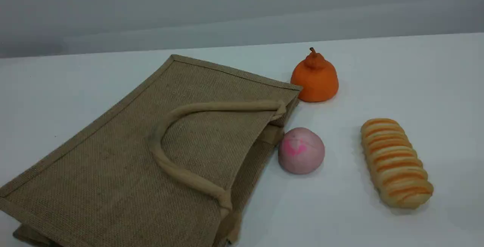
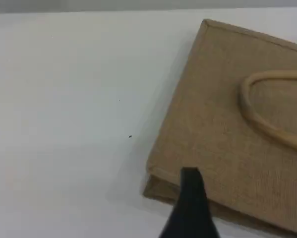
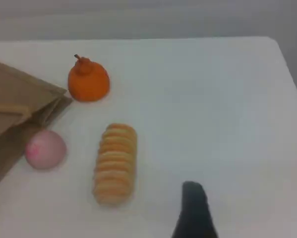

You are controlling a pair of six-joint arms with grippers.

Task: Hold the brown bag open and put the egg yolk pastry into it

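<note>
The brown bag lies flat on the white table, its mouth toward the right and one beige rope handle resting on top. The left wrist view looks down on the bag near its closed end, with one dark fingertip of my left gripper hovering above that corner, holding nothing. In the right wrist view one dark fingertip of my right gripper hangs over bare table, right of the food items, also holding nothing. The egg yolk pastry is by the bag's mouth. Neither arm shows in the scene view.
The pink-marked egg yolk pastry sits just outside the bag's mouth. An orange pear-shaped item stands behind it. A long orange-striped loaf lies further right. The right wrist view shows the table's right edge.
</note>
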